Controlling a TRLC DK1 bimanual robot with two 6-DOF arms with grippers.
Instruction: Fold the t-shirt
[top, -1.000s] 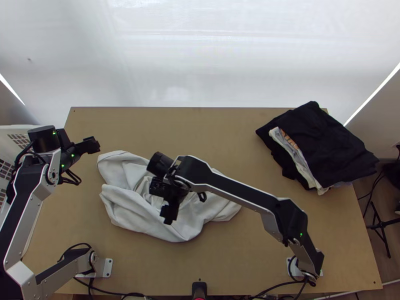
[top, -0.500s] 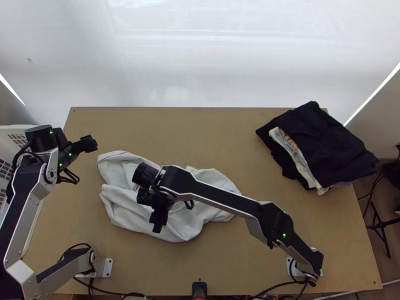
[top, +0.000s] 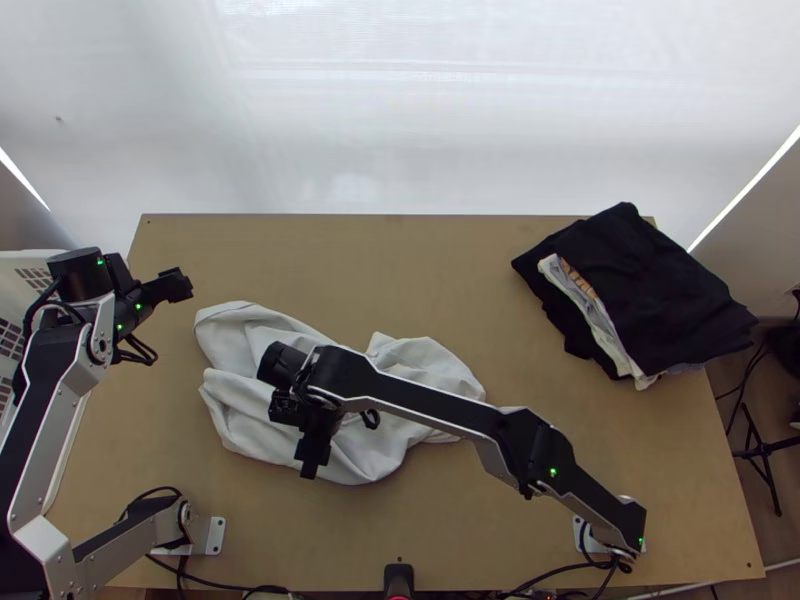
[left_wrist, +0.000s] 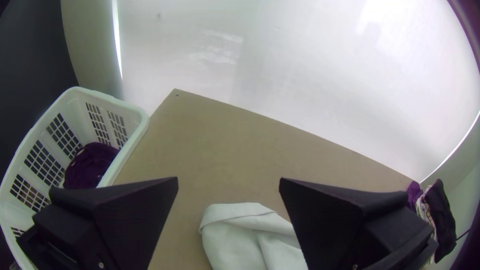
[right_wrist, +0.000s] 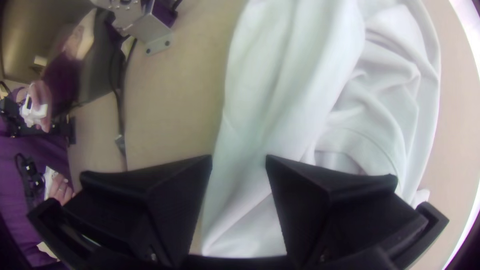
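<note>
At the table's left edge stands a white basket (left_wrist: 142, 120), cut off by the top view's border and partly behind my arm; dark purple cloth (left_wrist: 91, 165) lies low inside, its lower part hidden from me in the left wrist view. My left hand (top: 183, 285) hangs above the table (top: 450, 270) near its left edge, fingers wide apart, nothing between them. Right of it, left of the table's middle, the white t-shirt (top: 240, 415) lies bunched in loose folds. My right arm covers a band across it, and I can't make out which parts are sleeves. Over its near side I have my right hand (top: 310, 470), fingers about half open; whether they touch the cloth, I can't tell. At the far right corner, a pile of clothes (top: 655, 290) overhangs the right edge, black on top, the white and grey layers beneath mostly covered.
</note>
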